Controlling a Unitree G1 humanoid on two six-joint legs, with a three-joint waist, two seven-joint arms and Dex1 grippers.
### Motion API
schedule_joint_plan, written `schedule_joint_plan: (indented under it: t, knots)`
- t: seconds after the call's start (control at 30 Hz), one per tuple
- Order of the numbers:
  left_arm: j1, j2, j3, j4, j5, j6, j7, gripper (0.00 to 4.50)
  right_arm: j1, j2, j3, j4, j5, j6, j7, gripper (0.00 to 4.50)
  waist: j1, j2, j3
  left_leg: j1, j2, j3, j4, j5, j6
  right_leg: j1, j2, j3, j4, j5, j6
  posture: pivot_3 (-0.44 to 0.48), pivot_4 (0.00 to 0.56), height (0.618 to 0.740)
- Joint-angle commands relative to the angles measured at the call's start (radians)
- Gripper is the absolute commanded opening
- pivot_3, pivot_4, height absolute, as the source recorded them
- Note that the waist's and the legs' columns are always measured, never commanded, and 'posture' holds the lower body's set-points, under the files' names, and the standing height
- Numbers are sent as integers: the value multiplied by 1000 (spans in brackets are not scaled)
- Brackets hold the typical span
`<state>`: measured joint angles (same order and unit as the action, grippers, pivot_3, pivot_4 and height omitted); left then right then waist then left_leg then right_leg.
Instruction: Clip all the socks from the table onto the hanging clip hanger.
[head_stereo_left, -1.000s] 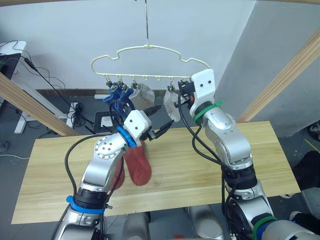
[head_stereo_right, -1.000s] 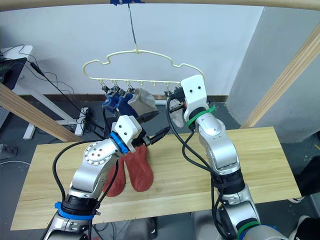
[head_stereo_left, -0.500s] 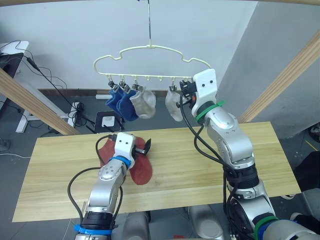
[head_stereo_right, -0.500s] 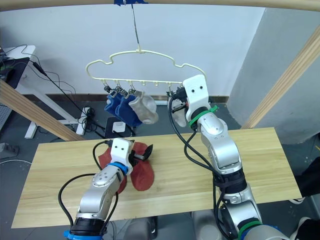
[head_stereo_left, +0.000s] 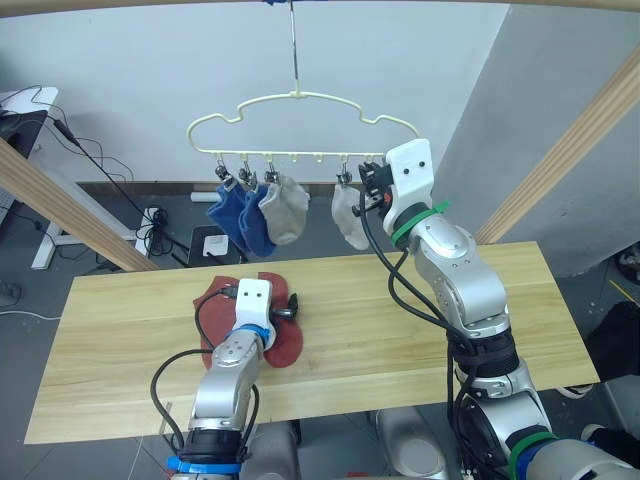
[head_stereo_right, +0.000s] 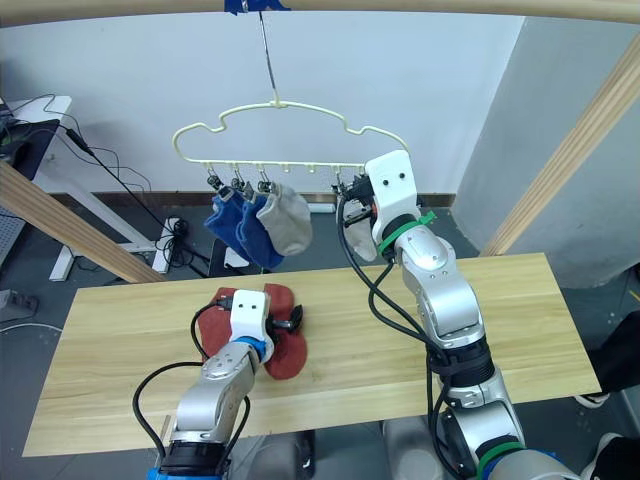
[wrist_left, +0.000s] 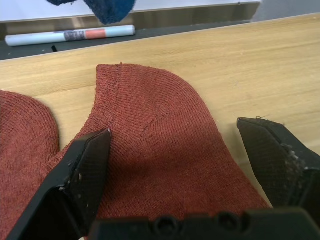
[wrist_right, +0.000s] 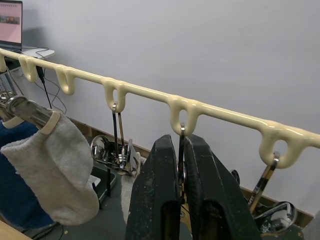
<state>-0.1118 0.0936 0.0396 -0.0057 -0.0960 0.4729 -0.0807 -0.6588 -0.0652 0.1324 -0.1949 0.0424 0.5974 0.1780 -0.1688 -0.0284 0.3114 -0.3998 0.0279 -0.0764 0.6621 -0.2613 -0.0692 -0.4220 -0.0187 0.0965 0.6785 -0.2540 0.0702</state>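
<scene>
White wall behind, wooden poles crossing at both sides. Plank worktop (head_stereo_left: 420, 320) pale yellow, long.

Hanger (head_stereo_left: 300, 100) cream wire, wavy outline, hung by its metal hook; row of small metal clips (wrist_right: 118, 150) under the bottom bar. Clipped on it: two blue socks (head_stereo_left: 240, 222) and a grey sock (head_stereo_left: 284, 212) bunched at the left end, second grey sock (head_stereo_left: 349, 217) further right, apart from them.

Two red socks (head_stereo_left: 285, 340) lie flat on the worktop left of centre, side by side, edges touching. Ribbed knit, rust colour, curved heel seam visible in left wrist view.

My left tool (wrist_left: 180, 165) down at the nearer red sock, fingers spread wide, one on each side of it.

My right tool (wrist_right: 180, 200) raised at the hanger's bottom bar, fingers pressed together on a clip wire beside the second grey sock.
</scene>
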Motion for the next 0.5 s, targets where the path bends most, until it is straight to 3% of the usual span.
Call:
schedule_joint_plan:
  t: [0.03,0.5]
  knots:
    - [-1,-3,20,22,-4,29,15,4089,-10,3,-4,-36,8,-3,6,0,0,0,0,0,0,0,0,0,0,0,0,0,0,0,0,-205,291,740]
    - [-4,17,8,28,8,52,-7,732,-4,5,-4,-44,9,6,2,0,0,0,0,0,0,0,0,0,0,0,0,0,0,0,0,-209,290,740]
